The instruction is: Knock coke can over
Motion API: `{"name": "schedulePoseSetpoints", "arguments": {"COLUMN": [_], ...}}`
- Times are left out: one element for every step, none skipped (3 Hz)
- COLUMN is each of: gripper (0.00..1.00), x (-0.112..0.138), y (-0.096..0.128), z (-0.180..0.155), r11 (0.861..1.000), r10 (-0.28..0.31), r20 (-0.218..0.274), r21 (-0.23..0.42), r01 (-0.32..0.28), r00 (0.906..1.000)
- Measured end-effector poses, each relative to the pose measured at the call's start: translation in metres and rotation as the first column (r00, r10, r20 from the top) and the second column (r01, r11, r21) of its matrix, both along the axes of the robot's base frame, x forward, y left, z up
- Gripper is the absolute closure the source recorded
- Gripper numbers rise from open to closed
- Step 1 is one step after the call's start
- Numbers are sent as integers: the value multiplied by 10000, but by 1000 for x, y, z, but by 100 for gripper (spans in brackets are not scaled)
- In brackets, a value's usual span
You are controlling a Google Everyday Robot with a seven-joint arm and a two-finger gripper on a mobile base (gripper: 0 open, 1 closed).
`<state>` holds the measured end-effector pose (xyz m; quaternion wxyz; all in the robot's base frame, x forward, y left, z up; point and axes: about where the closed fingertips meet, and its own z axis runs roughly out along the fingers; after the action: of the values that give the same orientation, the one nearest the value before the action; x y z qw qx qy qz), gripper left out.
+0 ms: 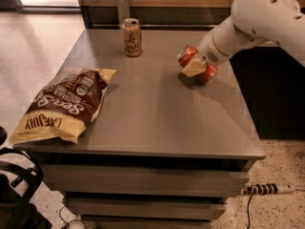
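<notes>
The coke can [188, 56] is red-orange and lies tipped on its side at the right middle of the grey table [152, 113], its silver top pointing back-left. My gripper [195, 67] reaches in from the upper right on a white arm and is shut across the middle of the can. A tan finger [192, 69] covers the can's centre, so only its two red ends show. The can rests on or just above the tabletop, with a dark shadow under it.
A tan-gold can with dark script [132, 37] stands upright at the back of the table. A brown and yellow chip bag [64, 104] lies at the front left. A dark counter [276, 89] is to the right, and a power strip [267, 190] lies on the floor.
</notes>
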<state>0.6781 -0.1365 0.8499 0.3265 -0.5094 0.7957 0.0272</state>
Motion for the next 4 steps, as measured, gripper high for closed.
{"name": "schedulePoseSetpoints", "arguments": {"gripper": [100, 100, 100, 100], "x": [1, 1, 4, 4], "y": [10, 10, 26, 26], "z": [-11, -10, -19, -19], "r11": [9984, 9984, 9960, 9959], "r10": [276, 280, 663, 666], "r20": [-270, -273, -484, -487], "r21": [-477, -479, -574, -575], "r01": [-289, -293, -690, -694], "r00": [9993, 9992, 9966, 9966]}}
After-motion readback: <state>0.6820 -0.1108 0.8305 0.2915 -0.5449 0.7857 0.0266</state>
